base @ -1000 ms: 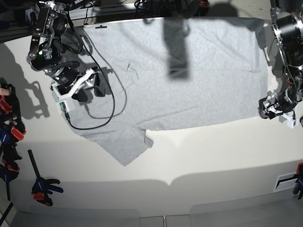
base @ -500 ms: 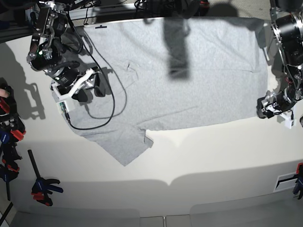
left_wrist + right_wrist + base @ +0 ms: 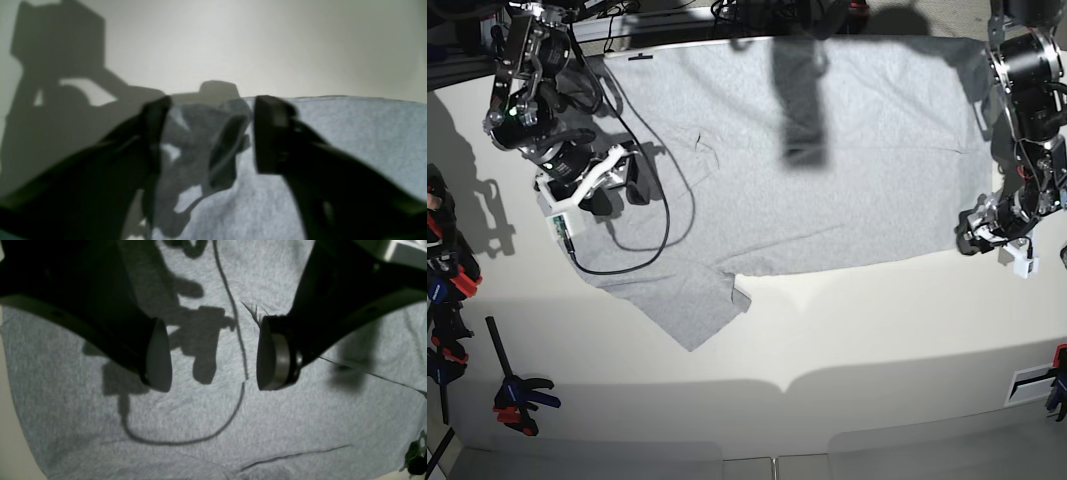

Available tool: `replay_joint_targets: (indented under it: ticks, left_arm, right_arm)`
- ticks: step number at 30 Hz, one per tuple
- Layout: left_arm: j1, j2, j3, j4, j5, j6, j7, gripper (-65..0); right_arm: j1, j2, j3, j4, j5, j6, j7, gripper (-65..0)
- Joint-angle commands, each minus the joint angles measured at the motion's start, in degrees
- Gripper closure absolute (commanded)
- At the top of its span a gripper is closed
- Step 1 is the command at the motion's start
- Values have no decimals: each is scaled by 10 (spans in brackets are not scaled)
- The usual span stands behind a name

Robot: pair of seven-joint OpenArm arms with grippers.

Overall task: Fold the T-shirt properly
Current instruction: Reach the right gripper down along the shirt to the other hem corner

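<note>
Shadow blurs T-shirt (image 3: 333, 160) corner between left gripper (image 3: 208, 133) jaws.

The T-shirt (image 3: 827, 160) is a large, plain light heather-grey garment spread mostly flat, stretching from the far left almost to the right edge of the scene. One short sleeve (image 3: 689, 305) sticks out toward the near left, its point angled down. The near hem runs roughly straight, rising slightly to the right. At the near right corner the fabric (image 3: 206, 146) still lies on the table.
</note>
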Motion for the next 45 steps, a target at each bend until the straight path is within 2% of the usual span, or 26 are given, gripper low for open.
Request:
replay_joint_targets:
  ticks: [1, 6, 9, 12, 13, 15, 18, 23, 31, 35, 41, 45]
  left_arm:
    - [-8, -11, 0, 3, 4, 1, 12, -270]
    - [-8, -12, 0, 3, -4, 1, 5, -147]
    - [-8, -11, 0, 3, -5, 1, -18, -124]
    - [-8, -11, 0, 3, -5, 1, -47, -118]
    - [-8, -11, 0, 3, -5, 1, -52, -95]
    - [-8, -11, 0, 3, -6, 1, -55, -1]
    - [-8, -11, 0, 4, -32, 1, -54, 0]
    - [-8, -11, 0, 5, -46, 0, -54, 0]
    - [-8, -11, 0, 5, -46, 0, -54, 0]
    - [-8, -11, 0, 5, -49, 1, -54, 0]
    - [-8, -11, 0, 5, -51, 1, -54, 0]
    - [-8, -11, 0, 5, -51, 1, -54, 0]
  right_arm:
    - [8, 6, 2, 12, 8, 3, 15, -390]
    - [8, 6, 2, 12, 8, 3, 15, -390]
    - [8, 6, 2, 12, 3, 3, 16, -390]
    - [8, 6, 2, 12, -37, 3, 20, -390]
    - [8, 6, 2, 12, -51, 3, 20, -390]
    - [8, 7, 2, 12, -64, 3, 26, -390]
    - [8, 6, 2, 12, -68, 2, 55, -390]
    - [11, 7, 2, 12, -68, 2, 159, -390]
    - [116, 6, 2, 11, -117, 2, 127, -390]
    - [190, 6, 2, -14, -117, 2, 130, -390]
    - [316, 7, 2, -172, -120, 3, 133, -389]
    - [423, 7, 2, -330, -174, 35, 133, -389]
